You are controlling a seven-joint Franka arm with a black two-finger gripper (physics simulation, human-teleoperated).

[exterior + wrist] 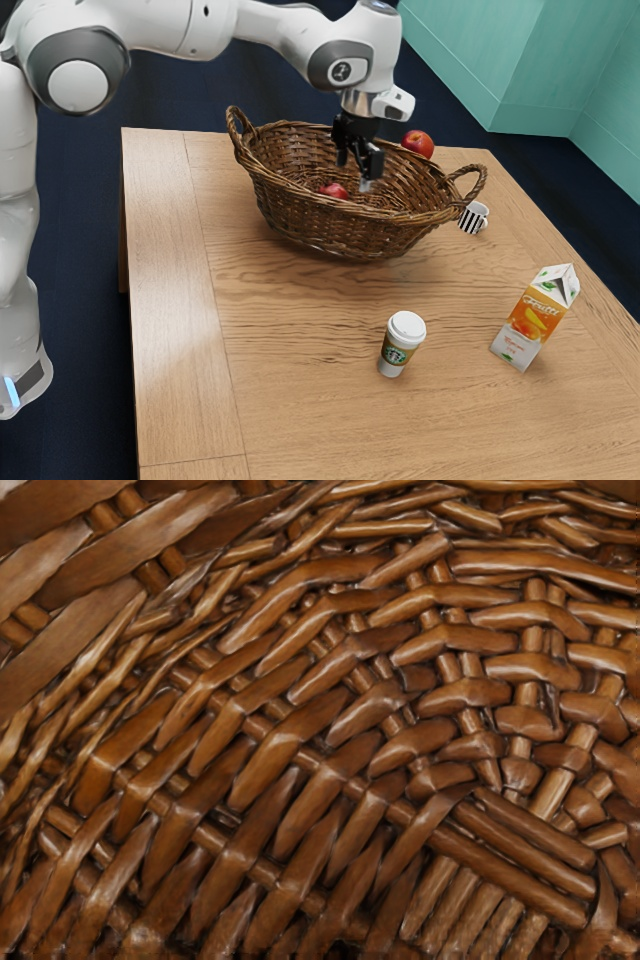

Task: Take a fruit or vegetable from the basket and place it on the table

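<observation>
black gripper [358, 168], fingers apart, at the mouth of the wicker basket [330, 230], red fruit [335, 190] inside, second fruit [418, 144] near the table's [290, 400] far edge, bare wood before cup [402, 345]

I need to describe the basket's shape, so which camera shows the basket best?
The exterior view, because it shows the basket from end to end and partly into its inside. The wrist view shows its woven wicker close up, good for texture but not overall shape.

Pale glare lies on the table [170, 300] at the exterior view's left, highlights dotting the basket [330, 232]
</observation>
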